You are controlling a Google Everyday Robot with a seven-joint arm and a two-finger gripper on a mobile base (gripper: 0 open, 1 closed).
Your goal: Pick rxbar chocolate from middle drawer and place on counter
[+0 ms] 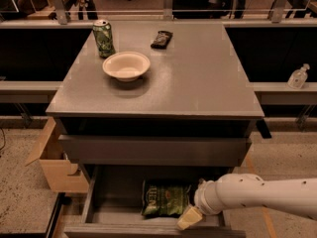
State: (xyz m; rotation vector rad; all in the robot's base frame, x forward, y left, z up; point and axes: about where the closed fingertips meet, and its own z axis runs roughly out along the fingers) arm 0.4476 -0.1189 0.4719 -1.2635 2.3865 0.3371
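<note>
The counter [198, 83] is the broad grey top of the dark drawer cabinet. A small dark packet [161, 38] lies near its back edge. Below it, a drawer [99, 202] stands pulled open, with a green snack bag [163, 198] lying inside. My gripper [190, 217], on the end of the white arm [257, 195], reaches in from the right. It hangs over the drawer's front right part, just right of the green bag. I see no chocolate bar in the drawer; the arm hides the drawer's right part.
A green can [103, 37] and a cream bowl [126, 65] stand on the counter's back left. A cardboard box [54, 162] sits on the floor left of the cabinet. A clear bottle [298, 76] stands on the right ledge.
</note>
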